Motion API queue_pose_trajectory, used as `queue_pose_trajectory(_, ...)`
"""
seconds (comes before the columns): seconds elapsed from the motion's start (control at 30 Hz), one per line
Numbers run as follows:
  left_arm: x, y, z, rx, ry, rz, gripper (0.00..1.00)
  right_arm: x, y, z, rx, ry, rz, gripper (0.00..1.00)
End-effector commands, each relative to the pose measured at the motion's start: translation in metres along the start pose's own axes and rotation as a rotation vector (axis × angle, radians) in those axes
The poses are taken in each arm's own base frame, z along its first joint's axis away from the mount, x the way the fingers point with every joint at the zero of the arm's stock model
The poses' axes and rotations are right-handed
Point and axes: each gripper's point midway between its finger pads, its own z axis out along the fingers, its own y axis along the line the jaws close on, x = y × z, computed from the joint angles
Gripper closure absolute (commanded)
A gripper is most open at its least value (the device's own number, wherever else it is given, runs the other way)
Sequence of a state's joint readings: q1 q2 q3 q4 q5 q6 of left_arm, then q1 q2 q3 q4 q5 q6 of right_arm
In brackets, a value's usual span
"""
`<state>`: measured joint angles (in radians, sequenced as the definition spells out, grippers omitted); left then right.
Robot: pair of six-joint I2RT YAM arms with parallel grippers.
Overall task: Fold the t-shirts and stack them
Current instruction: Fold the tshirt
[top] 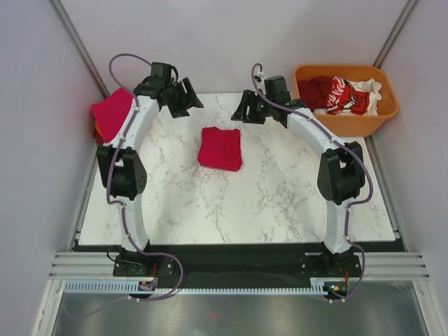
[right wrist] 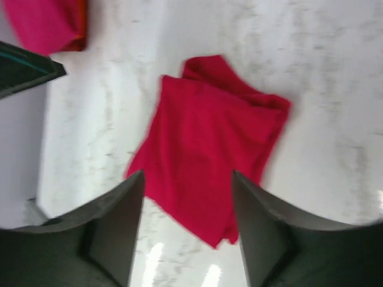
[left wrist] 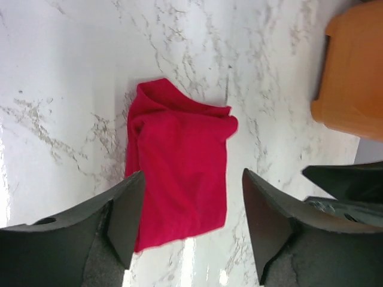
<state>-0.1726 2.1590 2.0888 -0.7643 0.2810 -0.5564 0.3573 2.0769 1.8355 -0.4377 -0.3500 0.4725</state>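
- Top view: folded crimson t-shirt (top: 220,148) lies flat mid marble table (top: 280,203), between the two arms and clear of both. Left gripper (top: 183,98) and right gripper (top: 246,108) hang over the far part of the table, one on each side of it, holding nothing.
- Far left, at the table edge and partly behind the left arm: stack of folded t-shirts (top: 112,112), pink-red on top, orange layer under. My read is that this is the drop spot, so the centre shirt is folded but not yet stacked.
- Far right: orange tub (top: 350,126) holds the unfolded backlog, all crumpled: dark red t-shirt (top: 315,89), red t-shirt with white print (top: 344,96), white t-shirt (top: 369,89). Print is too small to read, and no brand or label is legible anywhere.
- Left wrist view: fingers (left wrist: 125,215) spread wide, nothing between them. The shirt lies on the marble below; the edge away from the fingers is bunched, one corner poking out. Tub corner shows at upper right.
- Right wrist view: slightly blurred. Jaws likewise released and empty, same shirt below, fold a bit ragged. Stack shows at upper left.
- Judgement: both grippers free above the shirt suits a two-point pickup to carry it left. The loose bunched edge could unfold on lift.
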Motion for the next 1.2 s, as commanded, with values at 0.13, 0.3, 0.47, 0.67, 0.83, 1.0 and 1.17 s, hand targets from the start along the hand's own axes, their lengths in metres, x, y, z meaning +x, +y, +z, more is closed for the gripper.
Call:
queue_pose_trajectory(0.13, 0.049, -0.011, -0.065, 0.079, 0.039, 0.051, 0.37, 0.009, 0.102, 0.029, -0.488, 0.052, 0.015, 0.68)
queue_pose_trajectory(0.3, 0.084, -0.008, -0.066, 0.158, 0.073, 0.039, 0.42, 0.023, 0.115, 0.07, -0.698, 0.154, 0.152, 0.88)
queue_pose_trajectory(0.47, 0.124, 0.014, -0.059, 0.114, 0.158, 0.01, 0.42, 0.031, 0.105, 0.108, -0.776, 0.16, 0.158, 0.91)
queue_pose_trajectory(0.67, 0.132, 0.011, -0.057, 0.117, 0.175, 0.019, 0.42, 0.061, 0.047, 0.155, -0.702, 0.173, 0.284, 0.92)
queue_pose_trajectory(0.83, 0.131, -0.01, -0.059, 0.15, 0.169, 0.058, 0.42, 0.091, 0.019, 0.175, -0.662, 0.2, 0.327, 0.94)
queue_pose_trajectory(1.0, 0.162, -0.012, -0.038, 0.135, 0.256, 0.075, 0.42, 0.1, 0.006, 0.182, -0.64, 0.202, 0.336, 0.94)
queue_pose_trajectory(1.17, 0.135, -0.026, 0.024, 0.21, 0.03, 0.157, 0.75, 0.102, -0.007, 0.186, -0.622, 0.209, 0.348, 0.94)
